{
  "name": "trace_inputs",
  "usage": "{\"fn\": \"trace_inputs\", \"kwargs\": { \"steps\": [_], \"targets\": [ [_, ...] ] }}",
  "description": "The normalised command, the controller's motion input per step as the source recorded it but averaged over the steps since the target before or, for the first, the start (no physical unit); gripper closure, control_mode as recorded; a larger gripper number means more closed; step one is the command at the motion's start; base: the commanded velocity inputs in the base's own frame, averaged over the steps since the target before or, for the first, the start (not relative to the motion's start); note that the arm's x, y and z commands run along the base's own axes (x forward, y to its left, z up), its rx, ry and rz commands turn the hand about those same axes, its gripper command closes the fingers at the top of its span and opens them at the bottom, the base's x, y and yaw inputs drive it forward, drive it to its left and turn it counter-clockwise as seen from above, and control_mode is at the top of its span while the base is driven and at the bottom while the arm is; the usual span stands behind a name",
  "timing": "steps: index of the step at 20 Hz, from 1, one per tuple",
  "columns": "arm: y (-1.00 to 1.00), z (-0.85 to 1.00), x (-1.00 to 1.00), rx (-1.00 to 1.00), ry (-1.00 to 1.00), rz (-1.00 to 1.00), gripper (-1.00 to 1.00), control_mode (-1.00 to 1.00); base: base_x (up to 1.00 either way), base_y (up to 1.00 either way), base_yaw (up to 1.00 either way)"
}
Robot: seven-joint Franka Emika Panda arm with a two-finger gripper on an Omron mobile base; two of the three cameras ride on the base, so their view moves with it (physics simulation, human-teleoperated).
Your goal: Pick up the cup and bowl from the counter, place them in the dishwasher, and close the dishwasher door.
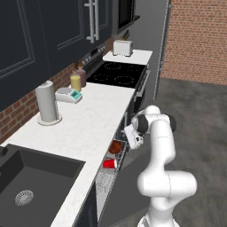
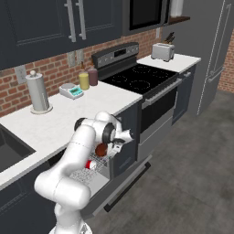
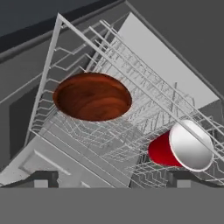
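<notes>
Now the gripper (image 3: 112,177) hung released above the rack (image 3: 65,52), the bowl (image 3: 92,96) and the tipped cup (image 3: 181,146) both lying in that rack, so a careless withdrawal risked snagging wires before the dishwasher door (image 2: 125,185) got shut.

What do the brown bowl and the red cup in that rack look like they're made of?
The bowl looks like polished wood: reddish-brown with streaky grain and a soft sheen. The cup looks like thin, smooth plastic, red outside and plain white inside. The rack appears to be grey wire.
</notes>
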Motion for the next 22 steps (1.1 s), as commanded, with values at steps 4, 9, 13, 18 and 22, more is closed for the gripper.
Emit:
{"fn": "trace_inputs", "kwargs": {
  "steps": [4, 9, 13, 18, 22],
  "targets": [
    [-0.65, 1.00, -0.50, 0.18, -0.01, -0.06, -1.00, -1.00, 0.00, 0.00, 0.00],
    [-0.92, 0.66, -0.91, 0.16, 0.00, -0.08, -1.00, -1.00, 0.00, 0.00, 0.00],
    [-0.99, 0.16, -1.00, 0.13, 0.00, -0.10, -1.00, -1.00, 0.00, 0.00, 0.00],
    [-1.00, 0.00, -1.00, 0.09, 0.00, -0.11, -1.00, -1.00, 0.00, 0.00, 0.00],
    [-1.00, -0.17, -0.93, 0.09, 0.00, -0.10, -1.00, -1.00, 0.00, 0.00, 0.00]
  ]
}}
